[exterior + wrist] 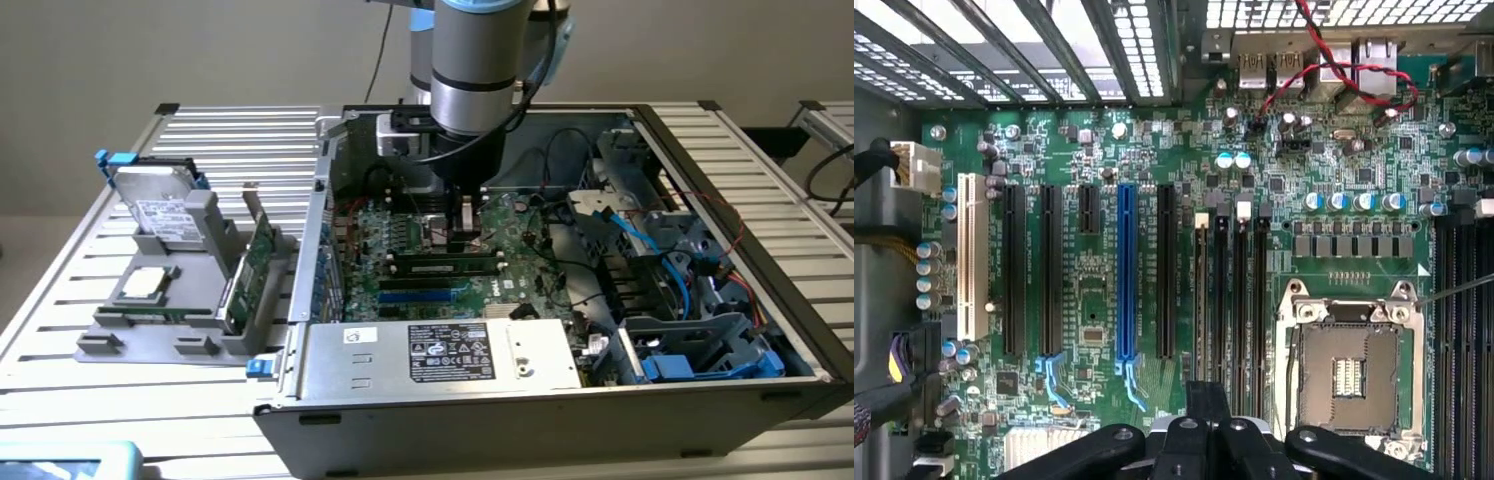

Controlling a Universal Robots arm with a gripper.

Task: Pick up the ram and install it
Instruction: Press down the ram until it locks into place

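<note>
Green and thin, the ram [447, 267] lies seated in a motherboard [1154, 330] slot just below the jaws [463, 238], which are closed on nothing, inside the open computer case [561, 395] on the worktop [54, 330].

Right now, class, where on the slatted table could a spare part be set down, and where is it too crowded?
Free: bare slatted table at the exterior view's left, beyond the grey parts holder, and slats to the right of the computer case. Crowded: inside the case, where cables and the end effector sit over the motherboard.
</note>
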